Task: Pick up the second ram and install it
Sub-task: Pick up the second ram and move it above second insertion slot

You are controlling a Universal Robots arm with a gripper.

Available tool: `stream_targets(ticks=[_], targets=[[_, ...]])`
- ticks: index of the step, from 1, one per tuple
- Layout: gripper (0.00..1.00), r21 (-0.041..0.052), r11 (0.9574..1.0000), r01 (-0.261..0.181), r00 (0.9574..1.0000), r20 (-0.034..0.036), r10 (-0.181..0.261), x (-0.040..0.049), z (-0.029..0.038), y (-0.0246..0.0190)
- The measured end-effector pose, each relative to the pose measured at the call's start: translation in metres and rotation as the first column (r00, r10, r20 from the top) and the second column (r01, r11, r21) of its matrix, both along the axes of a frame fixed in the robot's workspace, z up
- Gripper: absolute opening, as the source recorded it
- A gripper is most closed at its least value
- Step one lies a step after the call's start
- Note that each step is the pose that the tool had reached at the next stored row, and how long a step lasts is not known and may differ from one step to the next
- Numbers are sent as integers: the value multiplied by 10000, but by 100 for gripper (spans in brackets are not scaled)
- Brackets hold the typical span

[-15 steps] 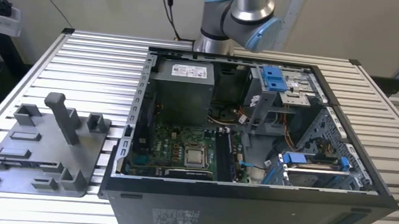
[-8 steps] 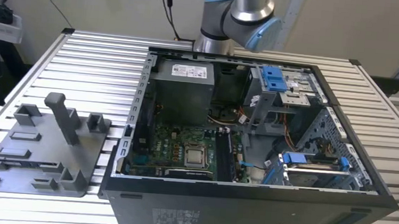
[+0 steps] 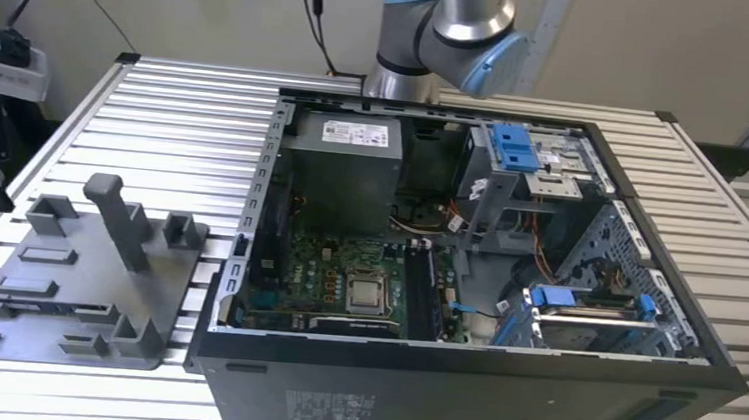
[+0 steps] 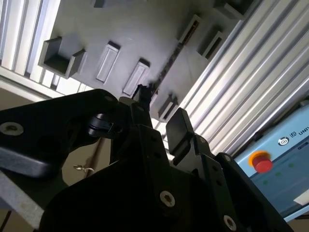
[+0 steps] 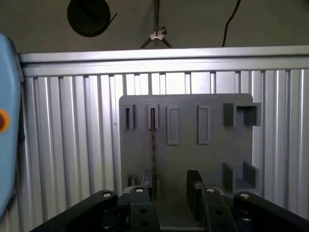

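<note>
In the exterior view, a grey tray (image 3: 82, 272) with upright posts lies on the slatted table (image 3: 181, 115) at about 8 o'clock. An open case (image 3: 470, 363) fills the middle through to 4 o'clock, with its board (image 3: 330, 267) showing inside. The arm (image 3: 450, 20) rises behind the case at 12 o'clock. In both wrist views the gripper (image 5: 170, 186) (image 4: 159, 111) hangs over the tray (image 5: 212, 159) (image 4: 145, 29) with its fingers (image 5: 194, 186) spread apart and nothing pinched between them. The ram (image 5: 153, 145) (image 4: 169, 60) stands on edge in a long slot of the tray, seen as a thin dark strip that runs from the row of short slots toward the gripper. Its near end comes in just beside the inner face of one finger, well apart from the other. I cannot tell whether that finger touches it. The ram is in the tray, not in the case.
</note>
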State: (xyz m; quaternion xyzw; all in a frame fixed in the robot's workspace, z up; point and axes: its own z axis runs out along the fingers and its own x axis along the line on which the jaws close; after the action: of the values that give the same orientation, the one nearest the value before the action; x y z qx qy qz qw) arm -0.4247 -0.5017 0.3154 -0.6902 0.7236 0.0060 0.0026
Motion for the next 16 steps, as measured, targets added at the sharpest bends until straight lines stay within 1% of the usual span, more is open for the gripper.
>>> stream_targets(ticks=[8, 10, 13, 16], targets=[[42, 1, 10000, 0, 10000, 0, 0, 0, -145, -43], [42, 3, 10000, 2, 10000, -2, -2, -1, -180, -46], [42, 37, 10000, 0, 10000, 0, 0, 1, -235, -47], [42, 37, 10000, -1, 10000, -1, 1, 4, -289, -52]])
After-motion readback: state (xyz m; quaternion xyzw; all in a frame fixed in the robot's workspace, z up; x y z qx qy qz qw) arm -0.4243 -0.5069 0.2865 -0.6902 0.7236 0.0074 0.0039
